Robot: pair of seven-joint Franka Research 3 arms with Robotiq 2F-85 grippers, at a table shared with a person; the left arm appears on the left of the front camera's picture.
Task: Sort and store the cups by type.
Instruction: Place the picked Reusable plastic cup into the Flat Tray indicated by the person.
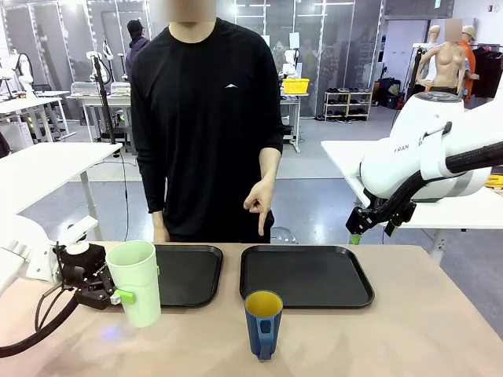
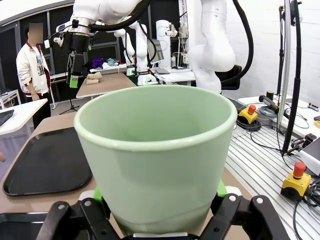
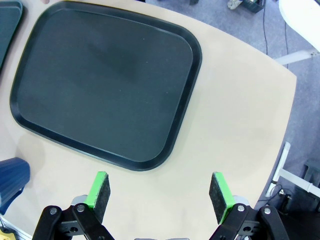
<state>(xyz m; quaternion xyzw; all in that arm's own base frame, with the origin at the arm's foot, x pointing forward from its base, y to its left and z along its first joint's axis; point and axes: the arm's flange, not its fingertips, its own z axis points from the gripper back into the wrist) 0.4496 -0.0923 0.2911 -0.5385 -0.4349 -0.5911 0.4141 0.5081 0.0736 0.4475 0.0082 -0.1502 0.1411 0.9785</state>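
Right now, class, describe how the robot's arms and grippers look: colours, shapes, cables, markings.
Both arms are white and rounded. The left arm has a black cable; the right arm carries grey lettering and another black cable. The left gripper and right gripper are black, each with two fingers and green pads.

Grey floor [image 1: 314, 196], white table [image 1: 47, 161], yellow crate [image 1: 296, 86], shoe rack [image 1: 348, 104] behind.

The blue mug [image 3: 12, 179] is cut off by the lower-left edge. The green tumbler [image 1: 135, 283] hides a corner of the left tray [image 1: 192, 275].
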